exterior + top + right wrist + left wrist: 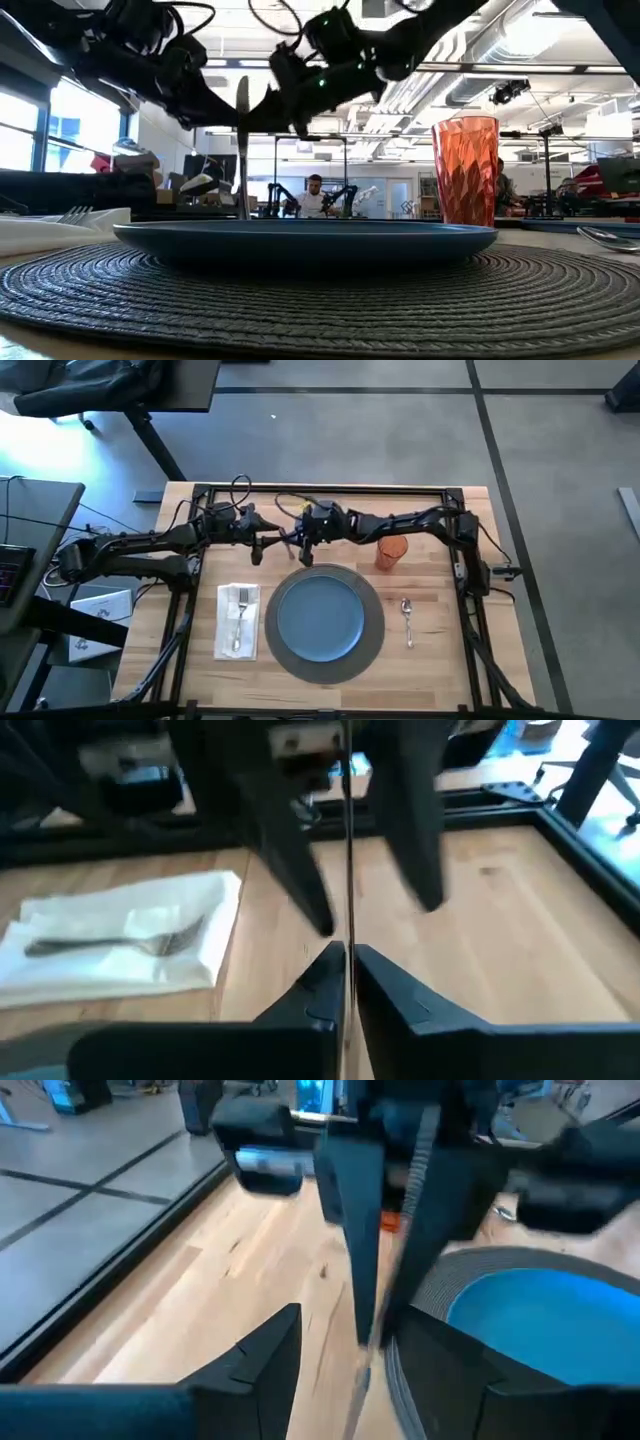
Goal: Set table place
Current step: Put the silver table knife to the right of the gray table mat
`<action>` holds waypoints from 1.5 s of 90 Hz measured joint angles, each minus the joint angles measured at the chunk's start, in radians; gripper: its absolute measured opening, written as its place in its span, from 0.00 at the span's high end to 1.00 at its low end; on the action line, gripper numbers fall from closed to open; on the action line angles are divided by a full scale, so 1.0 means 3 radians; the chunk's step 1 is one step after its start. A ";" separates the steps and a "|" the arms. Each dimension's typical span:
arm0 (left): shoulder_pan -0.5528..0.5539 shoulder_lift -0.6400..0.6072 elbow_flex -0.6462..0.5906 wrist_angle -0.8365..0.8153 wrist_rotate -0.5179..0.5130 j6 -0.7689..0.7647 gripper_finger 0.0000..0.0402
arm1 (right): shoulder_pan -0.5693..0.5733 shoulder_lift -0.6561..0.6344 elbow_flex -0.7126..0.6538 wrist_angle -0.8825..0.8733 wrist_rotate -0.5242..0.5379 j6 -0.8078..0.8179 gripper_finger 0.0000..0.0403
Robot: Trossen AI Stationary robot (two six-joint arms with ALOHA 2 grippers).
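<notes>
Two arms: both reach in over the far middle of the table [440, 660] and meet just beyond the plate.
Right gripper [348, 970]: fingers pressed together on a knife [242, 140], whose thin edge runs straight up between them in the right wrist view.
Left gripper [345, 1370]: fingers apart, one on each side of the knife; the frames do not settle whether they touch it.
Knife: hangs upright above the wood, just beyond the far left rim of the placemat, in the low view.
Place: round dark grey woven placemat [372, 648] at the near middle of the table, lying flat.
Plate [320, 615]: smooth, blue, centred on the placemat, with a woven border showing all round.
Napkin [237, 622]: white, folded, just left of the placemat, with a fork [238, 618] lying along it.
Spoon [407, 618]: on bare wood just right of the placemat, bowl toward the far side.
Cup [391, 552]: orange, faceted, upright, beyond the placemat's far right edge.
Room: a person [315, 195] sits far behind the table in the low view.
Writing: a mark on a pale flat object [95, 622] left of the table is too small to read.
</notes>
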 joint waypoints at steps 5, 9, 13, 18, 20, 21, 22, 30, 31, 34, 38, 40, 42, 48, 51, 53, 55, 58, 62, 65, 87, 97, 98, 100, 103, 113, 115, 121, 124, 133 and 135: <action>0.0000 0.0016 0.0000 0.0001 0.0001 -0.0001 0.63 | 0.0007 0.0054 0.0000 0.0039 0.0001 -0.0014 0.90; 0.0000 0.0029 0.0000 -0.0007 0.0001 0.0002 0.63 | 0.0007 0.0089 -0.0001 0.0044 -0.0001 -0.0015 0.87; 0.0000 0.0039 0.0000 0.0003 0.0001 0.0011 0.63 | 0.0005 0.0122 -0.0001 0.0093 -0.0001 -0.0015 0.83; 0.0000 0.0054 0.0000 0.0021 0.0001 0.0010 0.63 | 0.0005 0.0147 -0.0001 0.0087 0.0005 -0.0015 0.79; 0.0000 0.0061 0.0000 0.0038 0.0001 0.0010 0.63 | 0.0005 0.0162 -0.0001 0.0095 0.0023 -0.0015 0.78; 0.0000 0.0062 0.0000 0.0044 0.0001 0.0010 0.63 | 0.0005 0.0167 -0.0001 0.0102 0.0037 -0.0015 0.77; 0.0000 0.0062 0.0000 0.0047 0.0000 0.0009 0.63 | 0.0005 0.0172 -0.0001 0.0109 0.0048 -0.0017 0.76; 0.0000 0.0062 0.0000 0.0058 0.0000 0.0001 0.63 | 0.0004 0.0191 -0.0001 0.0111 0.0067 -0.0067 0.73; 0.0000 0.0062 0.0000 0.0061 0.0000 -0.0001 0.63 | 0.0004 0.0197 -0.0001 0.0121 0.0067 -0.0072 0.73; 0.0000 0.0062 0.0000 0.0072 0.0000 -0.0002 0.63 | 0.0004 0.0212 0.0000 0.0163 0.0068 -0.0084 0.73; 0.0000 0.0062 0.0000 0.0099 0.0000 -0.0001 0.64 | 0.0005 0.0231 0.0000 0.0184 0.0067 -0.0091 0.73; 0.0000 0.0062 0.0000 0.0103 0.0000 0.0000 0.64 | 0.0006 0.0248 0.0000 0.0201 0.0067 -0.0091 0.73; 0.0000 0.0062 0.0000 0.0103 0.0001 0.0001 0.65 | 0.0009 0.0265 0.0000 0.0225 0.0067 -0.0091 0.73; 0.0000 0.0062 0.0000 0.0095 0.0000 0.0009 0.68 | 0.0010 0.0284 -0.0001 0.0208 0.0068 -0.0091 0.74; 0.0000 0.0062 0.0000 0.0081 0.0005 0.0006 0.71 | 0.0011 0.0300 -0.0003 0.0230 0.0068 -0.0091 0.74; 0.0000 0.0062 0.0000 0.0077 0.0005 0.0003 0.73 | 0.0011 0.0304 -0.0001 0.0246 0.0067 -0.0091 0.74; 0.0000 0.0062 0.0000 0.0077 0.0007 0.0000 0.75 | 0.0011 0.0305 0.0000 0.0249 0.0066 -0.0085 0.74; 0.0000 0.0062 0.0001 0.0069 0.0008 0.0007 0.78 | 0.0011 0.0307 0.0000 0.0246 0.0065 -0.0061 0.74; 0.0000 0.0062 0.0001 0.0029 0.0009 0.0034 0.82 | 0.0012 0.0315 0.0000 0.0242 0.0065 -0.0064 0.74; 0.0000 0.0062 0.0001 0.0000 0.0011 0.0052 0.86 | 0.0014 0.0325 0.0000 0.0244 0.0065 -0.0076 0.74; 0.0000 0.0062 0.0001 -0.0002 0.0015 0.0059 0.91 | 0.0020 0.0384 -0.0001 0.0217 0.0183 -0.0102 0.74; 0.0000 0.0062 0.0001 -0.0001 0.0014 0.0053 0.91 | 0.0020 0.0391 -0.0001 0.0212 0.0223 -0.0114 0.74; 0.0000 0.0062 0.0001 -0.0001 0.0014 0.0054 0.91 | 0.0020 0.0391 -0.0001 0.0212 0.0223 -0.0119 0.74; 0.0000 0.0062 0.0001 -0.0001 0.0014 0.0055 0.91 | 0.0020 0.0391 -0.0001 0.0212 0.0223 -0.0130 0.74; 0.0000 0.0062 0.0001 -0.0001 0.0014 0.0054 0.91 | 0.0020 0.0391 -0.0001 0.0210 0.0223 -0.0138 0.75; 0.0000 0.0062 0.0001 0.0004 0.0013 0.0055 0.91 | 0.0020 0.0391 -0.0001 0.0203 0.0222 -0.0196 0.76; 0.0000 0.0062 0.0001 0.0005 0.0012 0.0054 0.91 | 0.0020 0.0391 -0.0001 0.0203 0.0222 -0.0204 0.77; 0.0000 0.0062 0.0001 0.0012 0.0007 0.0049 0.91 | 0.0020 0.0391 -0.0001 0.0183 0.0222 -0.0214 0.81; 0.0000 0.0062 0.0001 0.0015 0.0008 0.0048 0.91 | 0.0020 0.0391 -0.0001 0.0158 0.0223 -0.0215 0.83; 0.0003 0.0062 0.0001 0.0032 0.0003 -0.0023 0.91 | 0.0020 0.0391 -0.0001 0.0139 0.0226 -0.0241 0.94; 0.0003 0.0062 0.0001 0.0044 -0.0003 -0.0034 0.90 | 0.0020 0.0391 -0.0001 0.0143 0.0228 -0.0243 0.96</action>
